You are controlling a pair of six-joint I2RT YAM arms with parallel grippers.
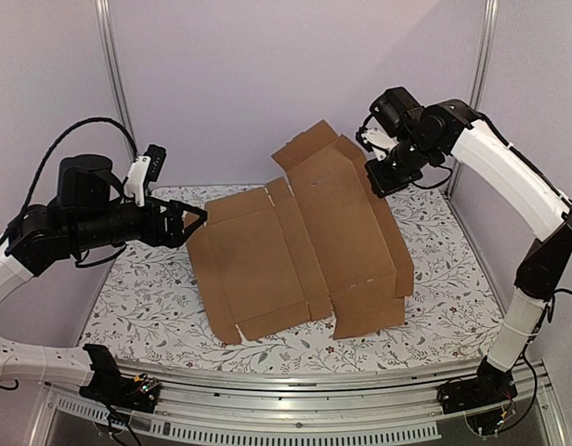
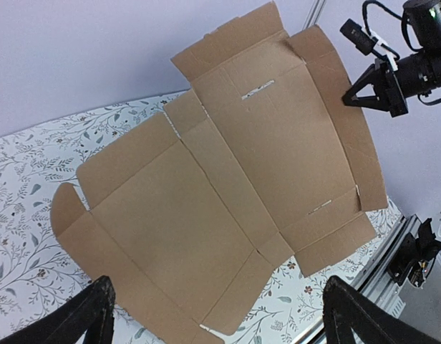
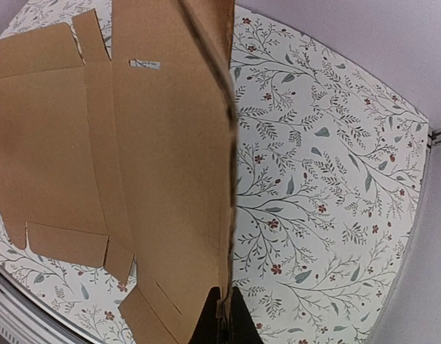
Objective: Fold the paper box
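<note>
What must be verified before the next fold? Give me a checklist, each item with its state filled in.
1. Right jaws shut on the paper box, at its right flap: ok.
2. That flap lifted off the table: ok.
3. Left jaws wide open: ok.
4. Left jaws touching the box's left edge: not ok.
5. Left panels folded up: not ok, lying flat.
</note>
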